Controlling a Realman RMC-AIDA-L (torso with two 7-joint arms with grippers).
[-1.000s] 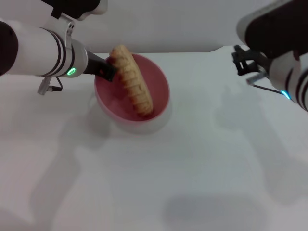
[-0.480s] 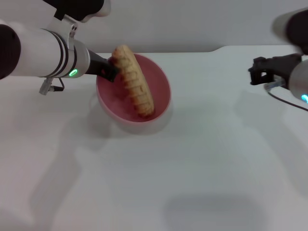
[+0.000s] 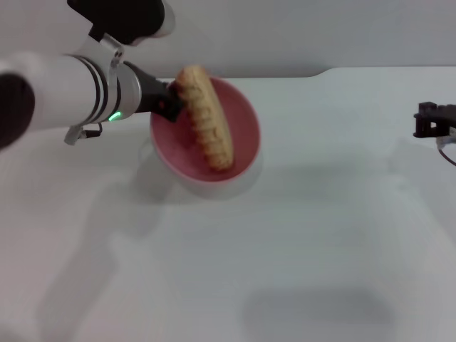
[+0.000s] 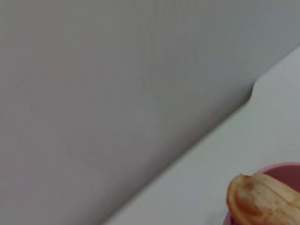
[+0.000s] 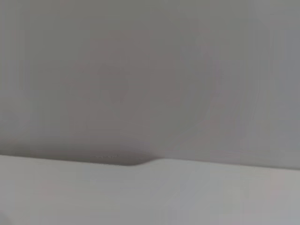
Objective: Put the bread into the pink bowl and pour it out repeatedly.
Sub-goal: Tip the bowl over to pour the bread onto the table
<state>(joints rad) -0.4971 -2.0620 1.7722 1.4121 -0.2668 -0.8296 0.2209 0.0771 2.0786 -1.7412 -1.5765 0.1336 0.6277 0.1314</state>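
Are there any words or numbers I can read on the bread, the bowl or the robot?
None: no words, numbers or signs show anywhere.
The ridged orange-golden toy bread is plain.
The round pink plastic bowl is plain.
The left gripper at the bowl's rim shows no lettering; its arm has only a green light.

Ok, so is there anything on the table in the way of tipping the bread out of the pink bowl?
Nothing visible. The left gripper is at the rim of the pink bowl, the bread lies inside it, and the white table around the bowl shows no other object. The right gripper is far off at the right edge.
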